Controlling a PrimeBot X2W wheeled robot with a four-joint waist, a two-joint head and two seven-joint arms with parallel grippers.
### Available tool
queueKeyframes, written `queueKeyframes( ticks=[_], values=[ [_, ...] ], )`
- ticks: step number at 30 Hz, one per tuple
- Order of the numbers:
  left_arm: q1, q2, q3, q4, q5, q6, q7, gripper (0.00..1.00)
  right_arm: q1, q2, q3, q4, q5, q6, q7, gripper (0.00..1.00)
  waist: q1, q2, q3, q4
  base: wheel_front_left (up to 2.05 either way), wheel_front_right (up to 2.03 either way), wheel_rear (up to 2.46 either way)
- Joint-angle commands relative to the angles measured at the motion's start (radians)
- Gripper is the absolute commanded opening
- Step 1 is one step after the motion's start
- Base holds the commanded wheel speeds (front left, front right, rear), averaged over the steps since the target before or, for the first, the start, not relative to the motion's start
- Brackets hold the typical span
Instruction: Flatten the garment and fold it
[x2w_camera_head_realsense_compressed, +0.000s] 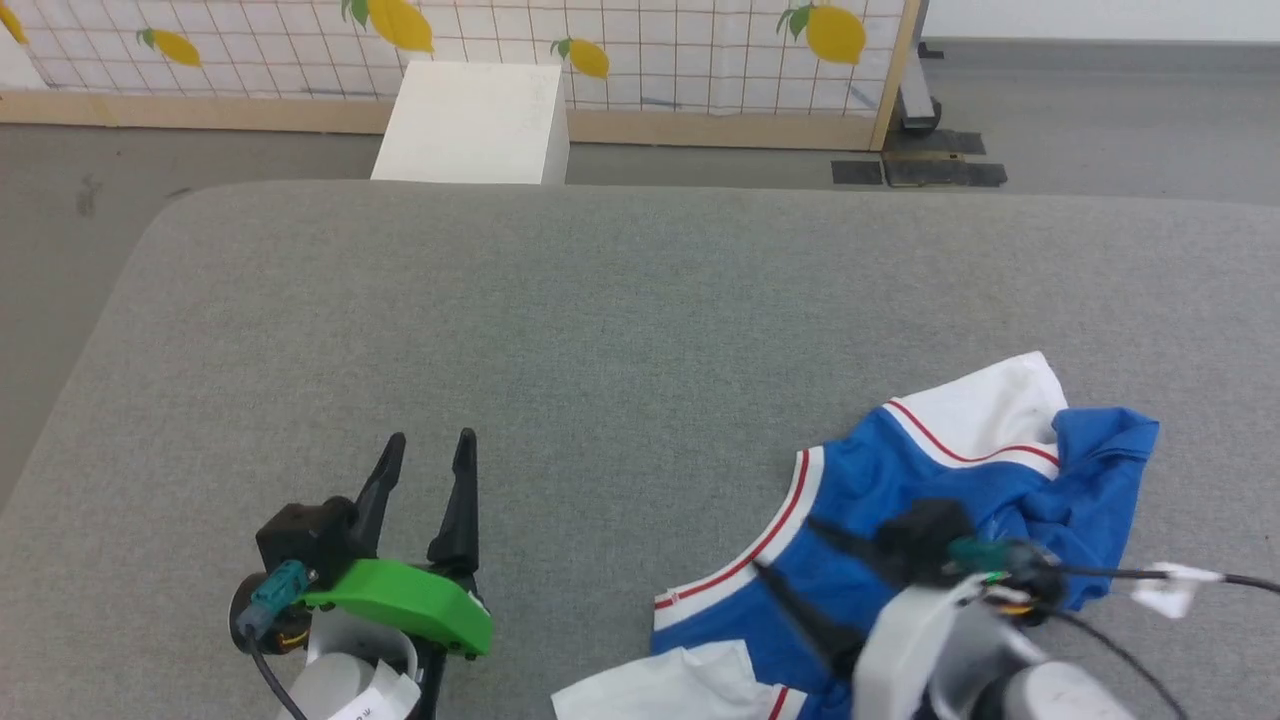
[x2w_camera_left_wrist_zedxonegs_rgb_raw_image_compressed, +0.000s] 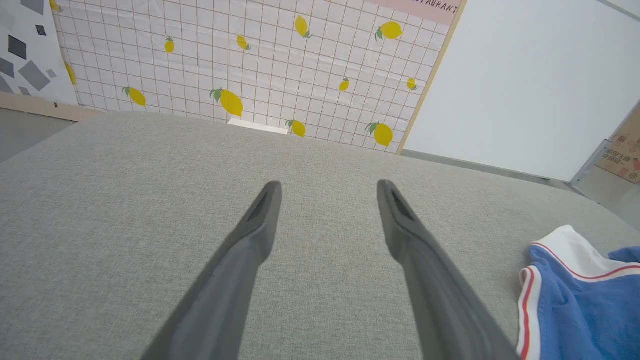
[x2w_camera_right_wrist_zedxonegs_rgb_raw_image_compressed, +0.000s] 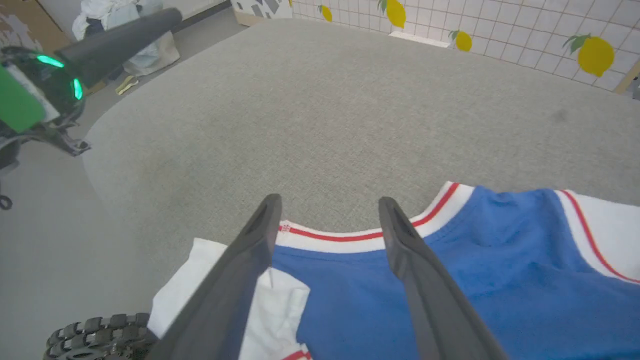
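- Grey woven tabletop (x2w_camera_head_realsense_compressed: 620, 300) stretches open ahead and leftward to its rounded far edge.
- Crumpled royal-blue jersey (x2w_camera_head_realsense_compressed: 900, 470), white-sleeved with red-striped trim, lies near right.
- My right pincer (x2w_camera_head_realsense_compressed: 785, 545) is spread wide over its collar; my left pincer (x2w_camera_head_realsense_compressed: 431, 436) gapes above tabletop.

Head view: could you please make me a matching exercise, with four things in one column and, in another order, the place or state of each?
Column one:
1. garment
2. left end effector
3. right end effector
4. white box

Column two:
A. on the floor, beyond the grey surface
B. open, over bare grey surface
C. crumpled, at the near right of the grey surface
D. open, over the garment

Pairs: 1-C, 2-B, 3-D, 4-A
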Motion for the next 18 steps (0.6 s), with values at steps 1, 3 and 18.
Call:
queueKeyframes(
  ticks=[1, 3, 18],
  values=[
    [0.014, 0.007, 0.001, -0.004, -0.007, 0.007, -0.004, 1.00, 0.027, 0.008, -0.063, -0.017, -0.020, -0.002, 0.005, 1.00, 0.0000, 0.0120, -0.006, -0.003, 0.00, 0.00, 0.00],
    [0.018, 0.008, 0.001, -0.007, -0.008, 0.009, -0.004, 1.00, 0.054, 0.018, -0.164, -0.040, -0.040, -0.002, 0.026, 1.00, 0.0000, 0.0120, -0.009, -0.005, 0.00, 0.00, 0.00],
    [0.022, 0.016, -0.012, -0.022, -0.018, 0.015, 0.001, 1.00, 0.092, -0.035, -0.583, -0.002, -0.057, -0.002, 0.301, 1.00, 0.0000, 0.0120, 0.009, -0.010, 0.00, 0.00, 0.00]
  ],
)
